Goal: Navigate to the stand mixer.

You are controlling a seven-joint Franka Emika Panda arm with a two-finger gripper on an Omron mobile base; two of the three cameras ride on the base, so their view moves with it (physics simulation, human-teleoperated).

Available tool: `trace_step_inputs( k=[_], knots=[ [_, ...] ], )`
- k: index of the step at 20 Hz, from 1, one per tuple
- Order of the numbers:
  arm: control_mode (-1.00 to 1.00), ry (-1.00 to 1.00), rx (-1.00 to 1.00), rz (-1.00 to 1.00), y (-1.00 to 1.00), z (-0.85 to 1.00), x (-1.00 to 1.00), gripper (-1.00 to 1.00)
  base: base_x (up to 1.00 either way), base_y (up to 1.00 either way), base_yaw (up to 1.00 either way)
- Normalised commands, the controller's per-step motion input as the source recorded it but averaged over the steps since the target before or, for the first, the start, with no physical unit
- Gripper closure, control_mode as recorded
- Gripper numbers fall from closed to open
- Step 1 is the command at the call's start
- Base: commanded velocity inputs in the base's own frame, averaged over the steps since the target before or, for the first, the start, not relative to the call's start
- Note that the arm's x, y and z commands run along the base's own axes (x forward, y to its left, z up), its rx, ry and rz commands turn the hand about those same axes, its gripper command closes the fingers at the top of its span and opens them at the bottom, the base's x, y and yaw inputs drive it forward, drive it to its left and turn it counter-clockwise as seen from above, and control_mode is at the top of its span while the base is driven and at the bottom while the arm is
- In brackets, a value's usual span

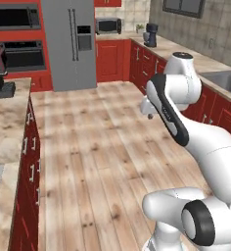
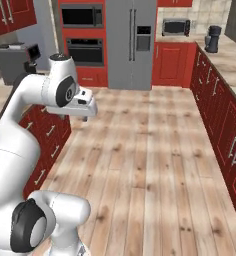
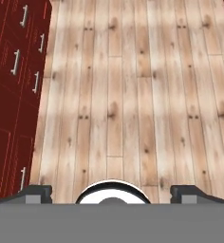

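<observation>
Red-cabinet kitchen, plank floor. Stand mixer sits at the far end of the right-hand table, near the back corner. Pincer is wide open and empty. We judge the mixer heavy, rigid and top-heavy: hold the base, not the head.

Marble counter w/ stand mixer, microwave, plank floor

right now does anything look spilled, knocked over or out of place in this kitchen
Nothing stands out. The wooden floor is bare and clean, the red cabinets are shut, and the stand mixer sits upright on the far counter. The end effector hangs over bare floor, fingers apart, holding nothing.
</observation>
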Motion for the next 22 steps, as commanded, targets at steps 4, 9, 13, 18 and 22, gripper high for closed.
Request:
trace_step_inputs(
  k=[4, 9, 13, 18, 22],
  knots=[
    [1.0, 0.0, 0.0, 0.0, 0.0, 0.0, 0.0, -1.0, 0.81, 0.16, -0.07],
    [1.0, 0.0, 0.0, 0.0, 0.0, 0.0, 0.0, -1.0, 1.0, 0.44, -0.12],
    [1.0, 0.0, 0.0, 0.0, 0.0, 0.0, 0.0, -1.0, 1.0, 0.6, -0.12],
    [1.0, 0.0, 0.0, 0.0, 0.0, 0.0, 0.0, -1.0, 1.0, 0.63, -0.11],
    [1.0, 0.0, 0.0, 0.0, 0.0, 0.0, 0.0, -1.0, 1.0, 0.13, 0.01]
  ],
)
